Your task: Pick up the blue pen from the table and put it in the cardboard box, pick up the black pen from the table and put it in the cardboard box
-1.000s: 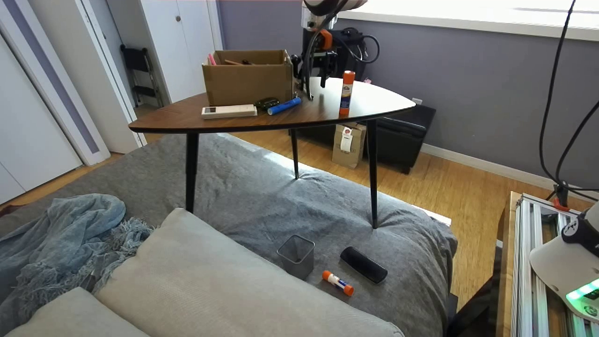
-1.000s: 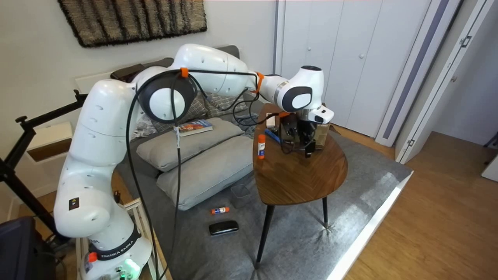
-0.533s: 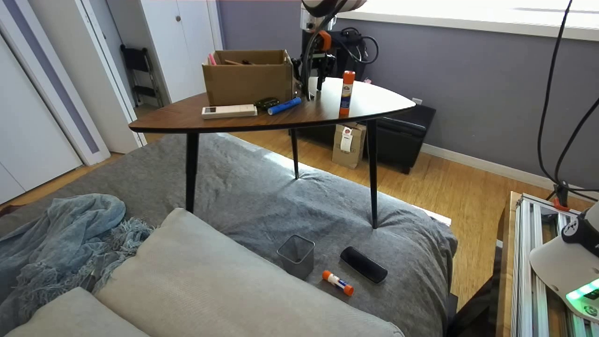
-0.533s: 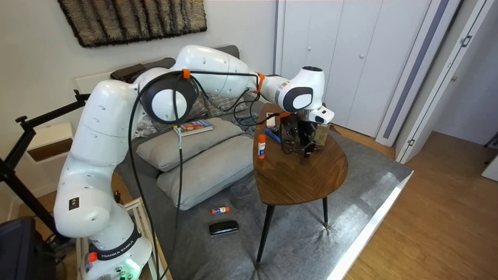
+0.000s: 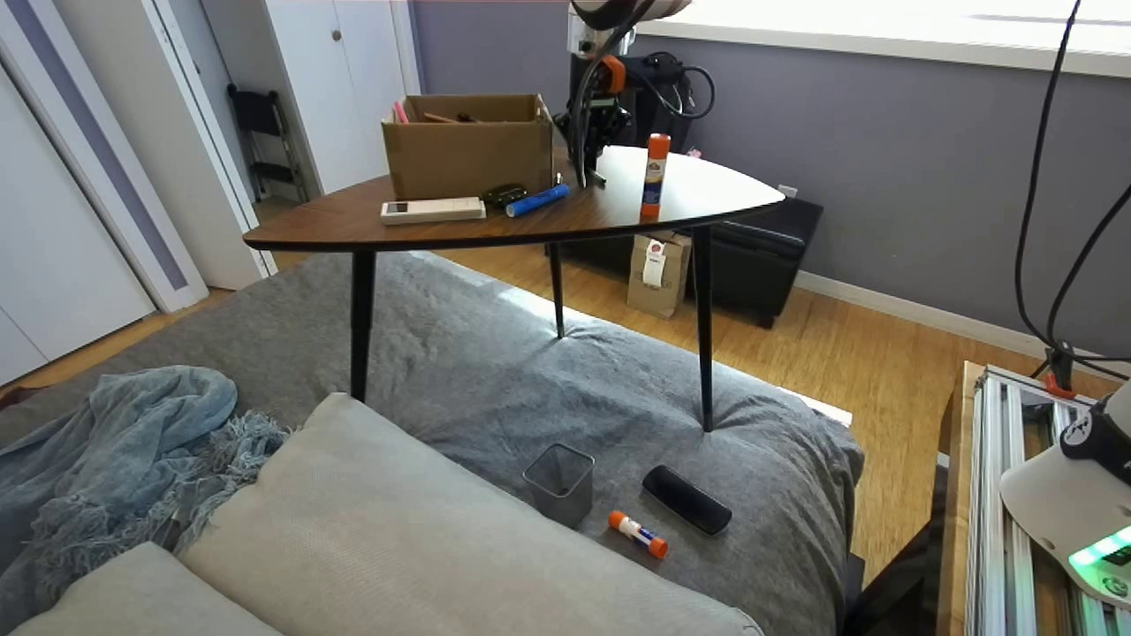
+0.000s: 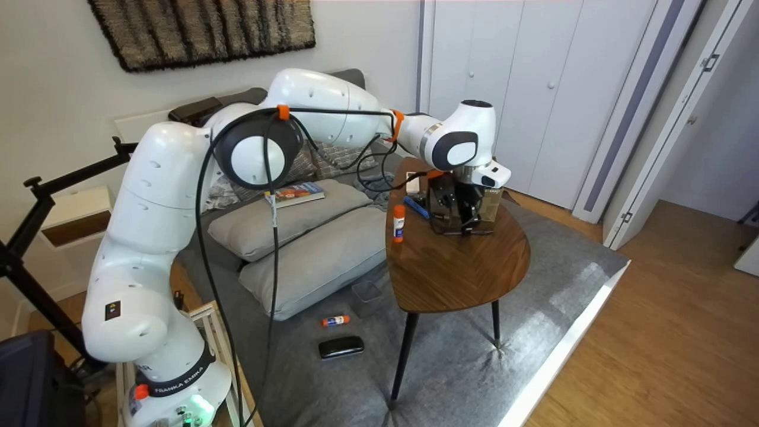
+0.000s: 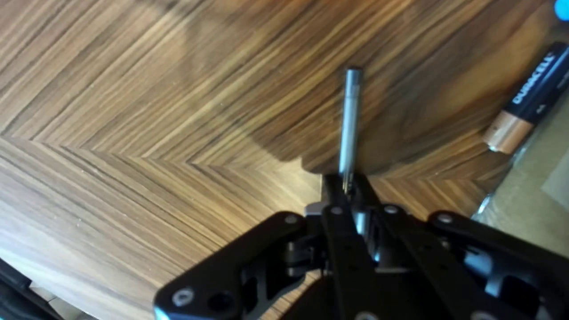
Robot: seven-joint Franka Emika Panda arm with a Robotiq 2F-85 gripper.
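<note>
The silver-grey pen (image 7: 350, 120), a thin stick with a bluish sheen, has its lower end between the fingertips of my gripper (image 7: 349, 180), which is shut on it. In an exterior view the pen's free end (image 5: 600, 180) pokes out beside the fingers, at table level. My gripper stands beside the cardboard box (image 5: 470, 161), whose wall (image 7: 529, 213) also shows at the right of the wrist view. Inside the box a pink item and some brown and dark items peep over the rim. A thick blue cylinder (image 5: 537, 200) lies before the box; whether it is the blue pen, I cannot tell.
A battery (image 7: 526, 100) lies against the box. An orange-capped glue stick (image 5: 655, 175) stands upright near the table's edge. A white slab (image 5: 433, 210) and a small dark object (image 5: 504, 195) rest in front of the box. The wooden table (image 6: 456, 273) has a rounded, curved edge.
The fingers have come together from spread to closed, with the pen now between them. The arm has barely moved. Box, blue cylinder and glue stick are where they were.
</note>
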